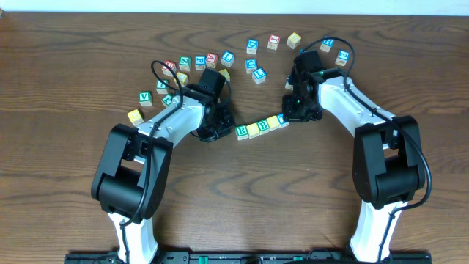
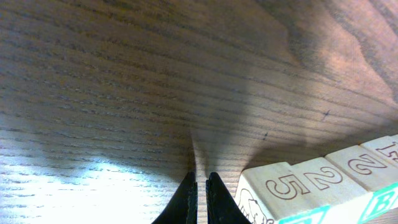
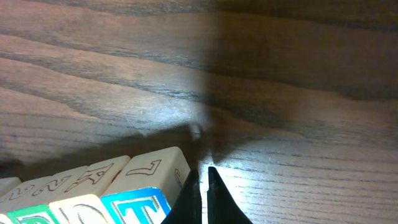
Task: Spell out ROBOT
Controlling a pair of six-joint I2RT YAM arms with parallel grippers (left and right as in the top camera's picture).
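A row of letter blocks [image 1: 261,126] lies mid-table, starting with the R block [image 1: 242,132] at its left end. My left gripper [image 2: 201,194] is shut and empty, tips down on the wood just left of the row's left end block [image 2: 280,194]. My right gripper [image 3: 203,190] is shut and empty, its tips against the right side of the blue T block [image 3: 140,202] at the row's right end. In the overhead view the left gripper [image 1: 218,125] and right gripper [image 1: 292,114] flank the row.
Several loose letter blocks lie scattered at the back: a cluster by the left arm [image 1: 183,66], a green V block [image 1: 145,97], a plain yellow block [image 1: 135,116], blocks near the centre [image 1: 256,70] and behind the right arm [image 1: 342,55].
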